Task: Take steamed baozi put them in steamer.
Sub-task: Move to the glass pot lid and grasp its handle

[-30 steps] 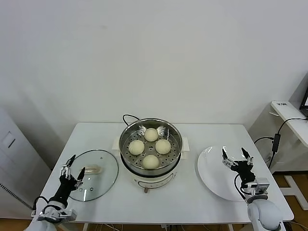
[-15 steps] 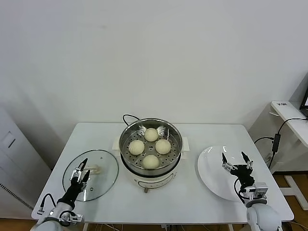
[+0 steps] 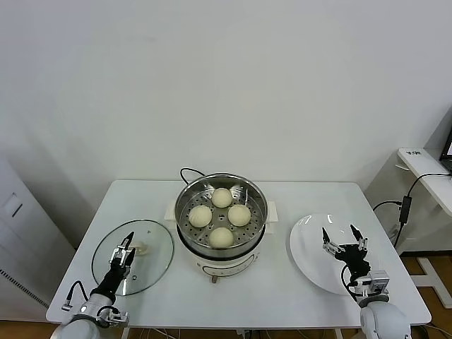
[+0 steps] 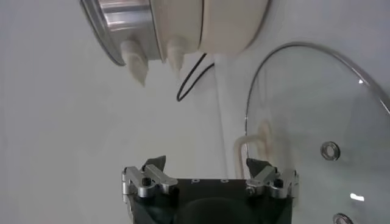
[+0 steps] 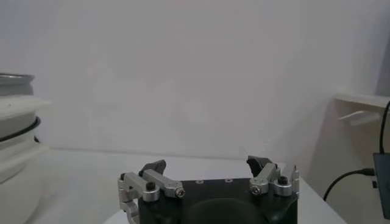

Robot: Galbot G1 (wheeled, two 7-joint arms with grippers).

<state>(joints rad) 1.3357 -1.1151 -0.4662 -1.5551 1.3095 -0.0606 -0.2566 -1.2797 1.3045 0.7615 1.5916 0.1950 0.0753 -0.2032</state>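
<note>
Several round cream-white baozi (image 3: 222, 237) lie inside the steamer (image 3: 221, 182), a shiny steel basket on a cream-white pot base at the table's middle. My left gripper (image 3: 124, 248) is open and empty, low over the near part of the glass lid (image 3: 152, 247). In the left wrist view the left gripper (image 4: 206, 164) has wide-apart fingers, the lid (image 4: 317, 109) beside it and the steamer (image 4: 225, 24) farther off. My right gripper (image 3: 344, 240) is open and empty over the white plate (image 3: 307, 254). The right gripper (image 5: 207, 164) holds nothing; the steamer (image 5: 15, 140) shows at that view's edge.
The steamer's black cord (image 3: 187, 171) loops behind the pot. The white table (image 3: 282, 296) has bare room in front of the steamer. A side table (image 3: 424, 169) with cables stands beyond the right edge. A wall is close behind.
My left gripper has slid to the right across the glass lid's near part. My right gripper has drawn slightly back toward me over the plate. The baozi and steamer have not moved.
</note>
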